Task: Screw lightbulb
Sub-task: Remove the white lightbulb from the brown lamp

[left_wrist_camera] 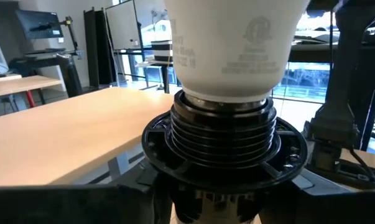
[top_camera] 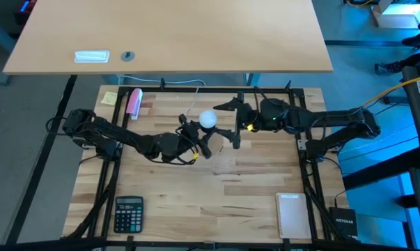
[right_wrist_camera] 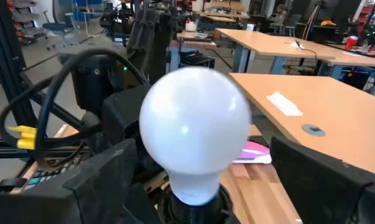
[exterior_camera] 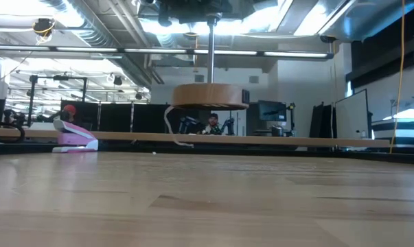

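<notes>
So here we have the lightbulb [top_camera: 207, 118] sitting threads-down in a black socket [left_wrist_camera: 224, 152], both lifted off the table [top_camera: 196, 195] near its far middle. In the left wrist view we see the silvery screw base partly down in the socket's collar, with only a thin strip of metal still showing above the rim. The low view shows us a round wooden disc [exterior_camera: 210, 95] hanging in the air above the wood, a pale cord trailing off it.

The left gripper [top_camera: 196, 143] sits right under and beside the bulb at the socket assembly; it's clamped on the socket. The right gripper [top_camera: 232, 122] comes in from the other side, and in its wrist view we see its two dark fingers [right_wrist_camera: 100, 177] spread wide on either side of the white globe [right_wrist_camera: 194, 124], not touching it.

Other stuff on the table: a pink stapler [top_camera: 134, 102] and a yellow sticky note [top_camera: 109, 97] at the far left, a calculator [top_camera: 129, 213] at the near left, and a pale notebook [top_camera: 291, 213] at the near right.
</notes>
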